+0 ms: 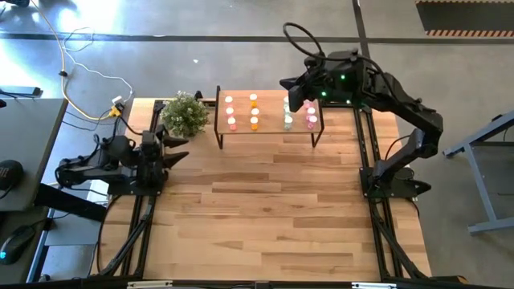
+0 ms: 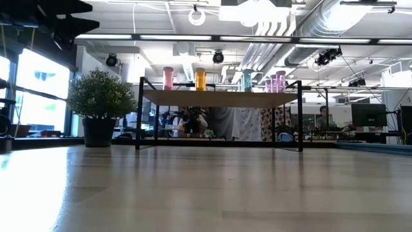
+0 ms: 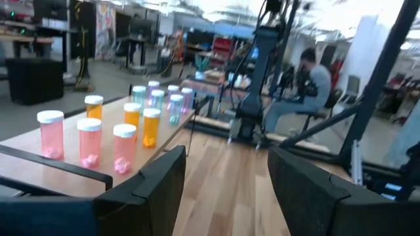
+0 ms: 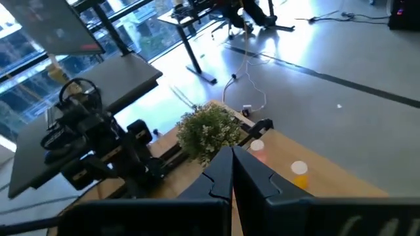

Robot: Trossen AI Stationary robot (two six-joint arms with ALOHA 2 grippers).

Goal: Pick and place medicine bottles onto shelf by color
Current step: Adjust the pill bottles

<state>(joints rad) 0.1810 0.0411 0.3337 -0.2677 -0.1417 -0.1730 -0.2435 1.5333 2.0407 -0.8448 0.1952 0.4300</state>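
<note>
The shelf, light wood on black legs, stands at the table's far side. On it stand the medicine bottles in colour columns: pink, orange, pale green and a second pinkish column. In the left wrist view the pink ones are nearest, then the orange and the green. My left gripper is open with nothing in it, held level at the table's left edge, left of the shelf. My right gripper is shut and hangs above the shelf's far right part, holding nothing.
A potted plant stands on the table just left of the shelf, close to my left gripper. The near half of the plank table carries nothing. Black rails run along both table sides. A person sits beyond the table's right side.
</note>
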